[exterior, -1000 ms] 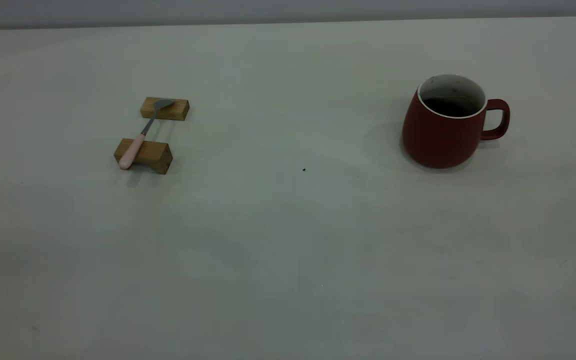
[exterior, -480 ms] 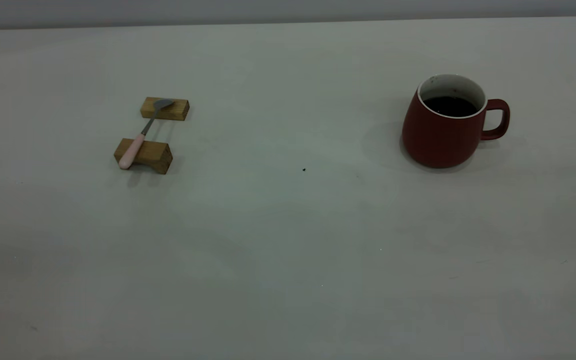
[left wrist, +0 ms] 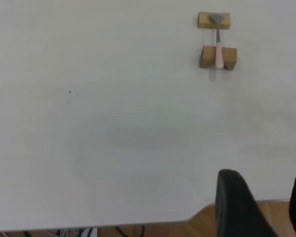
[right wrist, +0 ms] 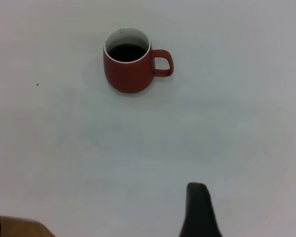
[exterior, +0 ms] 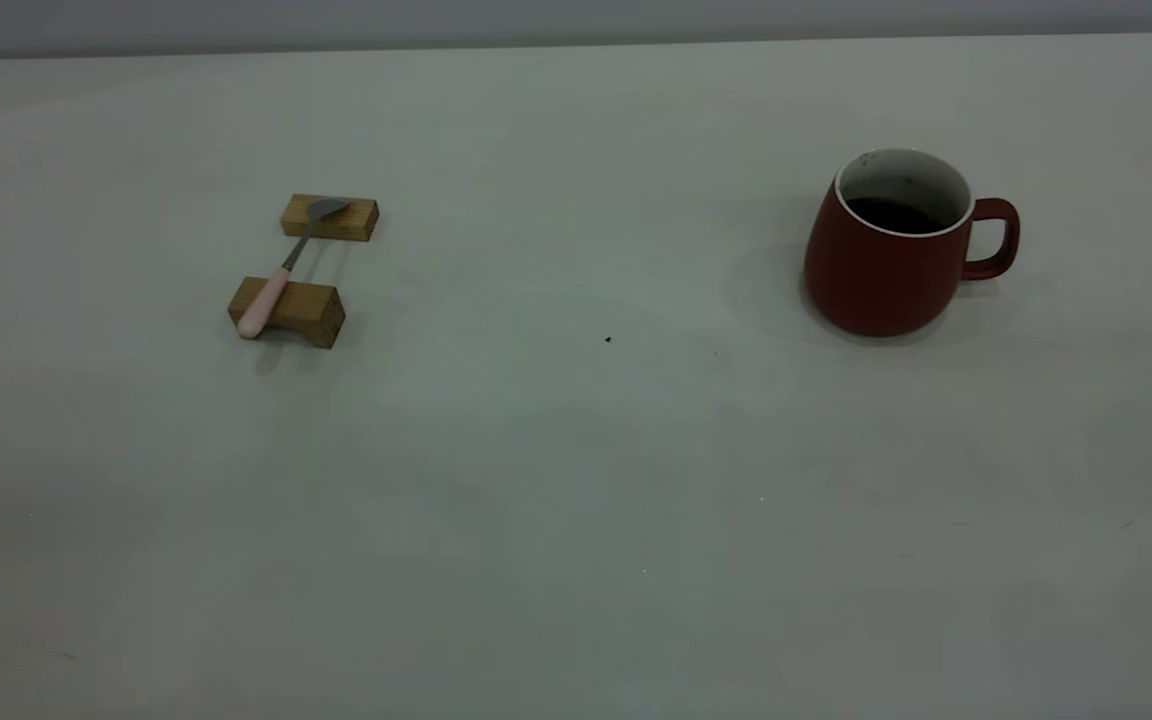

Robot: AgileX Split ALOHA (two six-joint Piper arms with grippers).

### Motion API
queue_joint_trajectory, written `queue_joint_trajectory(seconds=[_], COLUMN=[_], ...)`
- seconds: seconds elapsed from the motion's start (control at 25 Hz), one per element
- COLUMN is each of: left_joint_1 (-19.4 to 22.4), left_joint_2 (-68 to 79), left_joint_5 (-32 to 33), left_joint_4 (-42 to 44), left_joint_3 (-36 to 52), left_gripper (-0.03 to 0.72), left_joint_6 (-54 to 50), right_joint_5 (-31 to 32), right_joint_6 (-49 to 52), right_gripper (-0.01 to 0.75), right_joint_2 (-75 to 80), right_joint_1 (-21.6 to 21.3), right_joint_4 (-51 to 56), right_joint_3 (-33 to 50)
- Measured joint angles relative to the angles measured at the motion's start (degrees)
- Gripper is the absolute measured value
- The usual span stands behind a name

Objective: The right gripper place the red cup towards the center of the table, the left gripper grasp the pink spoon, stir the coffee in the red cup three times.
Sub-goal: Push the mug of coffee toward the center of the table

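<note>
- Upper left of the exterior frame: the spoon (exterior: 281,269) lies bridged across two wooden blocks (exterior: 287,310), pink handle on the nearer block and grey bowl on the farther one. This probably keeps the handle clear of the table (exterior: 576,480) so fingers can close around it.
- Frame center: bare tabletop marked by a tiny dark speck (exterior: 607,340), the likely spot for the cup.
- Upper right: the cup (exterior: 886,250) stands upright, coffee (exterior: 898,214) inside and its handle turned toward the right edge, well apart from the spoon.
- Neither arm shows in the exterior frame.
- The left wrist frame's lower right shows the left gripper (left wrist: 264,207) parted and empty, back near the table edge.
- The right wrist frame's bottom shows one dark finger of the right gripper (right wrist: 200,212); whether it is open cannot be told.
</note>
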Motion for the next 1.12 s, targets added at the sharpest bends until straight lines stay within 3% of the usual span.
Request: queue_joint_trajectory(seconds=[0.24,0.44,0.8,1.12], left_joint_1=[0.0,0.0,0.0,0.0], left_joint_2=[0.0,0.0,0.0,0.0], left_joint_5=[0.0,0.0,0.0,0.0], left_joint_4=[0.0,0.0,0.0,0.0], left_joint_3=[0.0,0.0,0.0,0.0], left_gripper=[0.347,0.347,0.347,0.347], left_joint_6=[0.0,0.0,0.0,0.0], right_joint_5=[-0.1,-0.9,-12.6,-19.6], right_joint_6=[3.2,-2.5,-15.2,-35.4], right_gripper=[0.583,0.587,0.587,0.587], right_joint_2=[0.5,11.1,51.7,86.4], right_joint_1=[0.4,0.5,0.5,2.6], right_joint_4=[0.2,0.2,-0.2,3.2], right_joint_3=[-0.2,-5.7,-18.8,-30.6])
